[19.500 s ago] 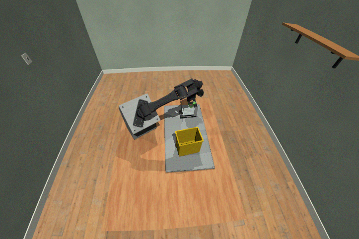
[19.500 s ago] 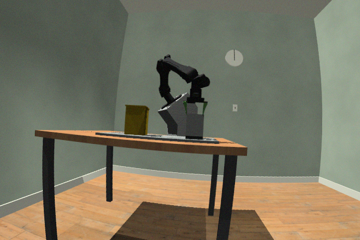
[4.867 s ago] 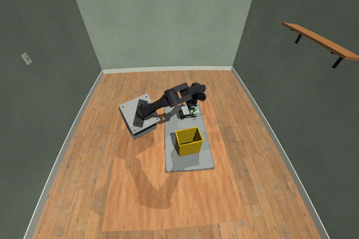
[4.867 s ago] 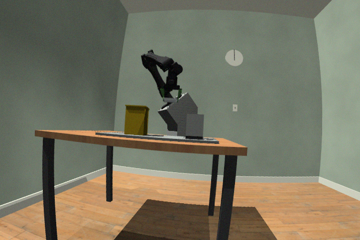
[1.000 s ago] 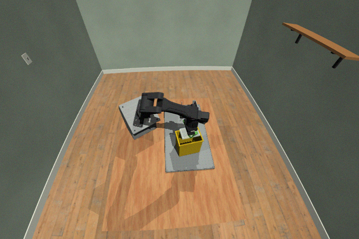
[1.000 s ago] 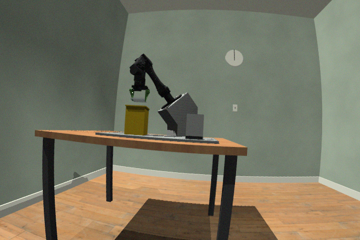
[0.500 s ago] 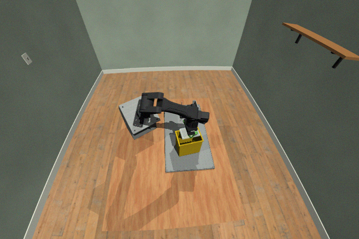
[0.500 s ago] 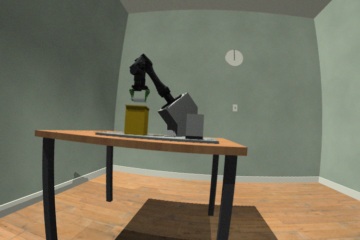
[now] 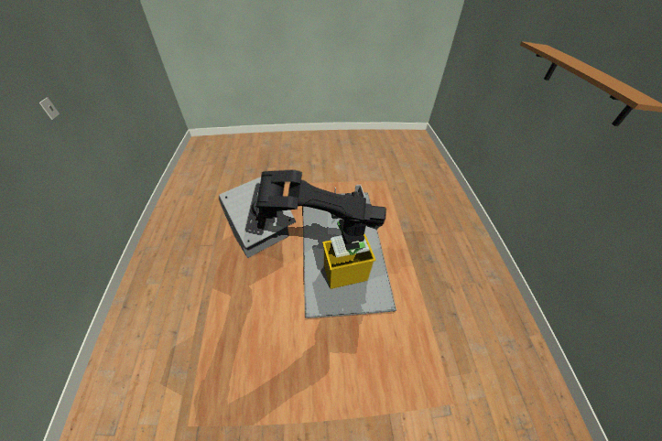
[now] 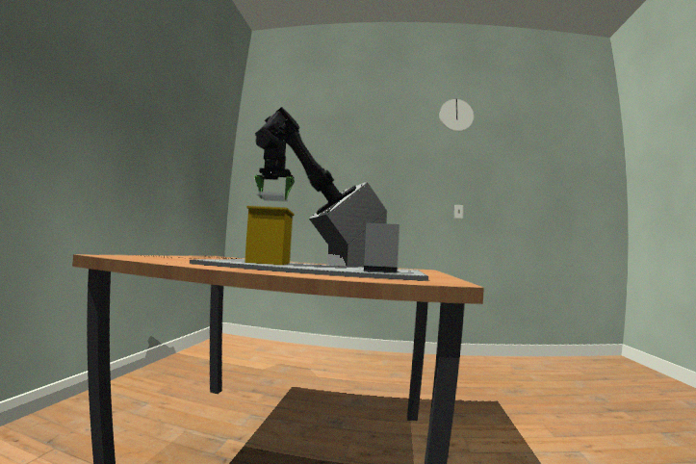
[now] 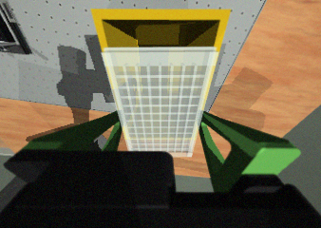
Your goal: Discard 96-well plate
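My gripper (image 11: 160, 114) with green fingers is shut on a clear 96-well plate (image 11: 160, 102), gripping its two long sides. The plate hangs level over the open mouth of the yellow plastics bin W1 (image 11: 161, 30). From the side, my gripper (image 10: 273, 185) holds the plate (image 10: 271, 194) a short way above the rim of the bin (image 10: 269, 234), which stands upright on the grey baseplate. From above, the plate (image 9: 341, 245) covers much of the bin (image 9: 348, 263). The arm hides rack K1 and the lower plate in that view.
The grey perforated baseplate (image 9: 344, 291) lies on the wooden table. The arm's grey tilted base block (image 10: 354, 224) stands to the right of the bin. A dark object (image 11: 0, 26) sits at the top left of the wrist view.
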Available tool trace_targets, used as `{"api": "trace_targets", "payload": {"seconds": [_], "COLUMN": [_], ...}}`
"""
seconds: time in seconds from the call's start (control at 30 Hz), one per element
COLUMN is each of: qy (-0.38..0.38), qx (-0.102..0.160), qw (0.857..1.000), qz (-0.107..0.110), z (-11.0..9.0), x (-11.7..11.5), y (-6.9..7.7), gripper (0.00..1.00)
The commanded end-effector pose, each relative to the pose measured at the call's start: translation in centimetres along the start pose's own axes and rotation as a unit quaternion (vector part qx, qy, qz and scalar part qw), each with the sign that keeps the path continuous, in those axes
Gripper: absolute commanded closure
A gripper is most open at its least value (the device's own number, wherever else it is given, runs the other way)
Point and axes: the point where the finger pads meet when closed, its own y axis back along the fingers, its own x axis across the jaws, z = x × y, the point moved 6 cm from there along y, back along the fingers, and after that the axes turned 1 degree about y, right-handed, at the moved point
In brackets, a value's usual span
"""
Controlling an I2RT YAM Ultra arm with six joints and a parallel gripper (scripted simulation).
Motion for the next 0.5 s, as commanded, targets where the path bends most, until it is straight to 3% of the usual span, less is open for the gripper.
{"api": "trace_targets", "payload": {"seconds": [0.0, 0.47], "qy": [-0.005, -0.007], "qx": [-0.024, -0.026], "qw": [1.0, 1.0], "qz": [-0.002, -0.003], "z": [0.99, 0.97], "x": [-0.4, -0.49], "y": [1.15, 1.28], "gripper": [1.0, 1.0]}}
